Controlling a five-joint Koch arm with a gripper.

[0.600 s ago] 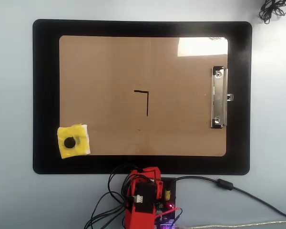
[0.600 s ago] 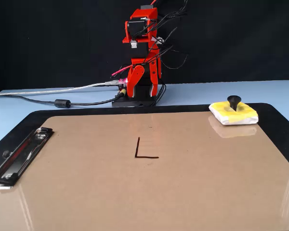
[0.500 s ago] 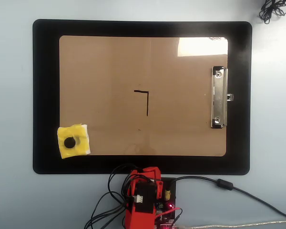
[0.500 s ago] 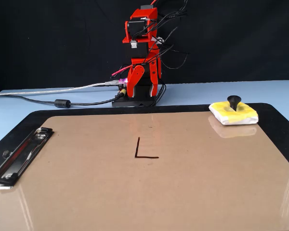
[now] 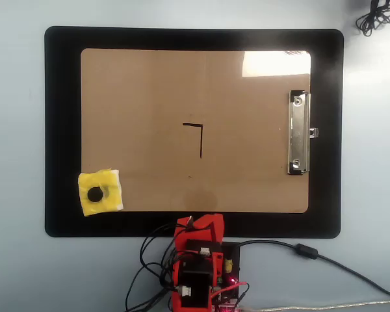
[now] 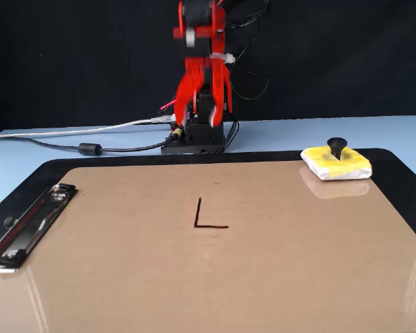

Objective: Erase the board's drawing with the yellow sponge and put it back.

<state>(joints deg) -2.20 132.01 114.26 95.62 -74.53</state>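
At lower-left corner of board [image 5: 143, 97] in overhead view: yellow sponge [image 5: 101, 192], black knob [image 5: 95, 194] up, overlapping board edge and black mat [image 5: 62, 130]. Drawing [image 5: 196, 138], thin black right-angle line, at board centre, well apart from sponge, unerased. Silver clip [image 5: 298, 133] on right short edge. Fixed view: sponge [image 6: 336, 163] at far right corner, drawing [image 6: 206, 216] mid-board. Red arm [image 6: 202, 76] folded at its base beyond mat, clear of board; gripper [image 5: 198, 226] pointing down, jaws' gap not discernible. Cables [image 5: 312, 253] trail over blue table [image 5: 19, 273].
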